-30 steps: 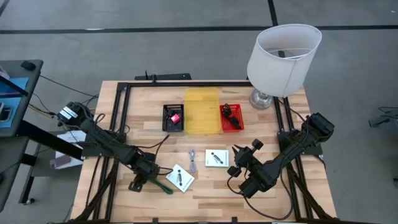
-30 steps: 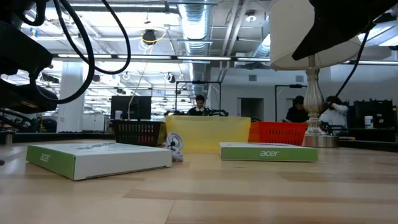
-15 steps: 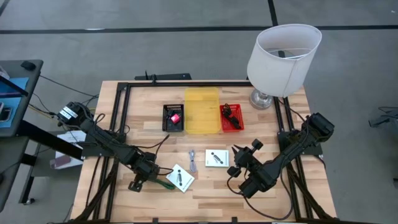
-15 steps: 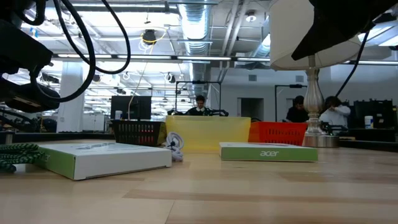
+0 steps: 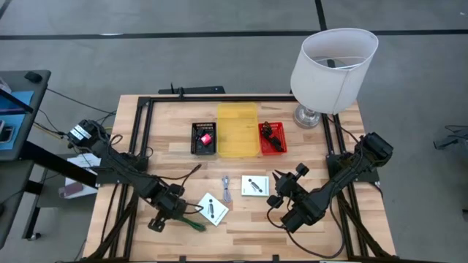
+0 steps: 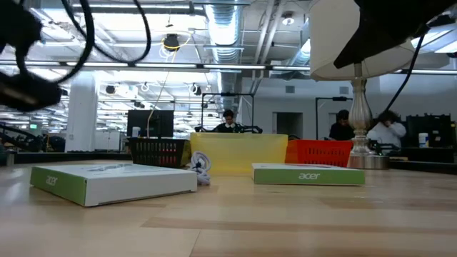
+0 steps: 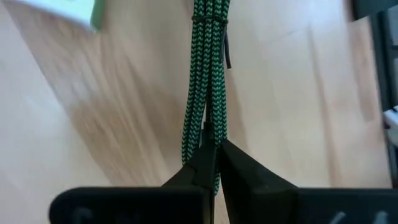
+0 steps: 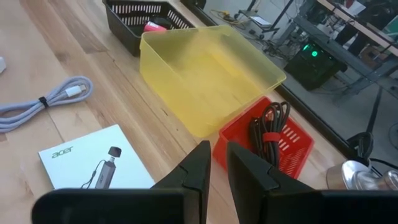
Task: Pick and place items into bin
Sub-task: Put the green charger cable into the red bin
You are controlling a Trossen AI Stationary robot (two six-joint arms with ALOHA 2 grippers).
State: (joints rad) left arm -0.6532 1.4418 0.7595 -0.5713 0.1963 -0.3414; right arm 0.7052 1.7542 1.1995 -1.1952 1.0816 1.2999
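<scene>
"acer" stands on both white boxes, sides and top.

Two flat boxes — yellow bin behind (red basket beside) — on wood.

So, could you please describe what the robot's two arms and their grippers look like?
Both arms are dark, jointed and slender, with black cables looping along them. The left arm carries a white tag near its base. The left gripper and right gripper each end in two matte black, tapered fingers.

dark jointed arms, looped black cables, seemingly matte
</scene>
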